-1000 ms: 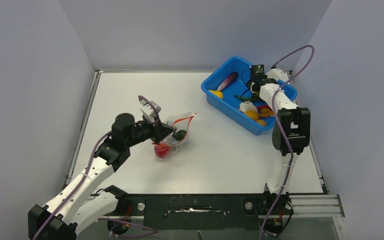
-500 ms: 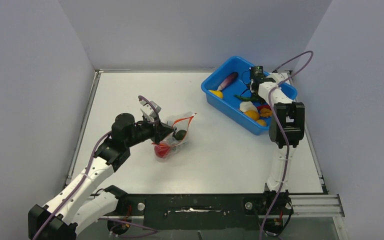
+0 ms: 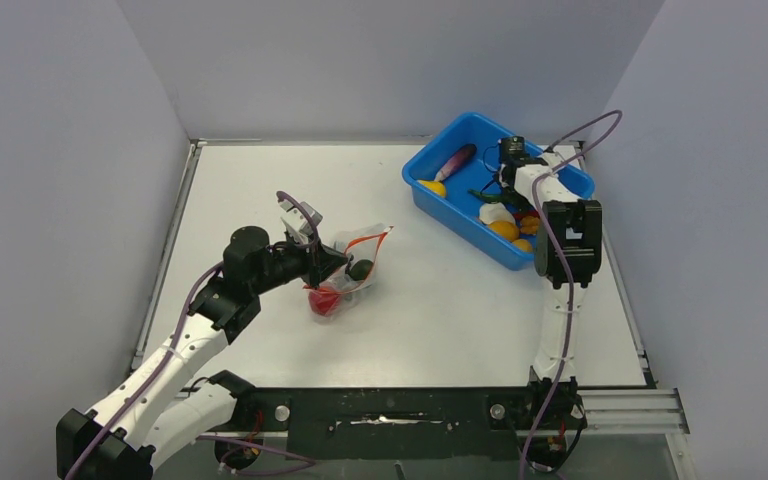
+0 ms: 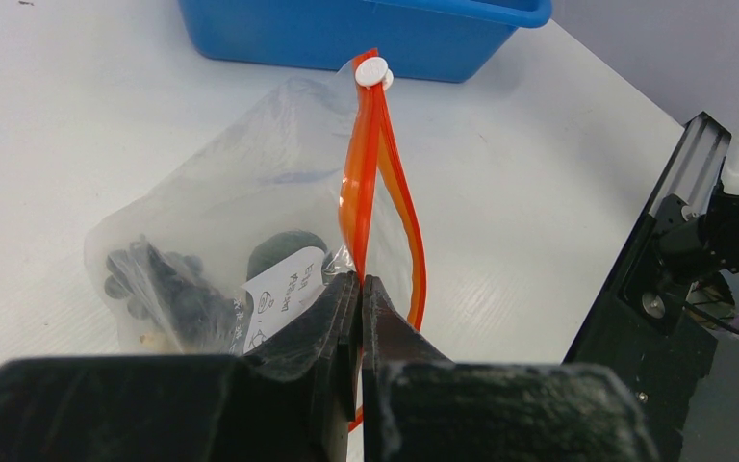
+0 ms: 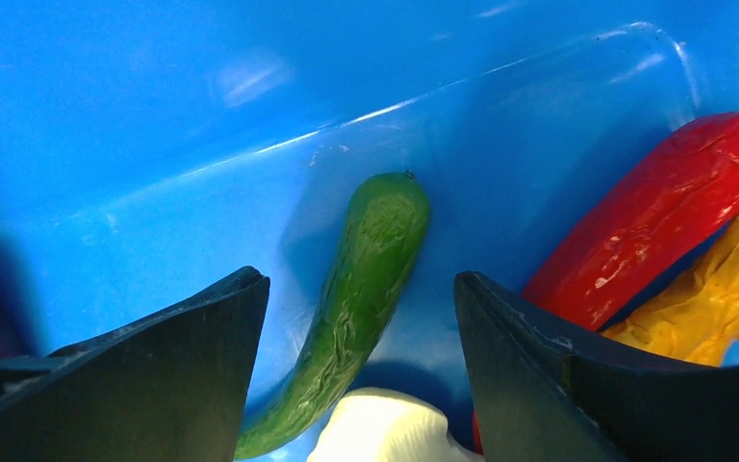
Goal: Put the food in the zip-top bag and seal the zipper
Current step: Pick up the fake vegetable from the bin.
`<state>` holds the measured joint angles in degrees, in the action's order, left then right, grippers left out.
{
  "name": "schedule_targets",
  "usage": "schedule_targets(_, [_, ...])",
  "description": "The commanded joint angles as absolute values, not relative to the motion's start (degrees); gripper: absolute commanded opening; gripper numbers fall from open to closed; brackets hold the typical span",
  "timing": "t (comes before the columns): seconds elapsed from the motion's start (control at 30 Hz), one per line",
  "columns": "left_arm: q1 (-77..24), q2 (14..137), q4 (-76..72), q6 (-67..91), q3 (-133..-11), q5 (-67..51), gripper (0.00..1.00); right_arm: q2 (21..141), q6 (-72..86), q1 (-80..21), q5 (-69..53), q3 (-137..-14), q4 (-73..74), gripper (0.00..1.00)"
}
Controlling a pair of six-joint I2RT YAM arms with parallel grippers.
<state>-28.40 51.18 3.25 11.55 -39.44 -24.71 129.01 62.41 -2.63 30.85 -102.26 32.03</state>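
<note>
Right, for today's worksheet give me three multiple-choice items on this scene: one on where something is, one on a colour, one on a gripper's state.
1. Where does the green vegetable seen between the right gripper's open fingers lie?
A) on the bare table
B) in the blue tub
C) on a plate

2. What colour is the zipper on the zip-top bag?
A) red-orange
B) green
C) black

3. How is the left gripper?
A) wide open
B) shut on the zip-top bag's mouth edge
C) out of view

Answers:
1 B, the tub's blue floor surrounds it in the right wrist view.
2 A, the strip shows red-orange in the left wrist view.
3 B, its jaws pinch the bag at the zipper with no gap.
</note>
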Motion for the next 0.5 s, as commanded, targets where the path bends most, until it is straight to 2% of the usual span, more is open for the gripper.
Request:
schedule_targets(0.0, [-28.26, 50.60, 0.22, 11.03, -39.50, -25.45, 0.00, 130.37, 64.13, -2.32, 32.39, -105.50, 32.17, 0.71])
schedule_targets(0.27, [-28.13, 50.27, 0.35, 10.81, -39.63, -25.17, 0.00, 130.65, 58.25, -2.11, 28.91, -102.18, 26.03, 0.49])
schedule_targets(0.47, [-28.12, 49.86, 0.27, 10.81, -39.39, -25.38, 0.00, 129.11, 55.42, -1.77, 25.13, -99.77, 22.85, 0.39])
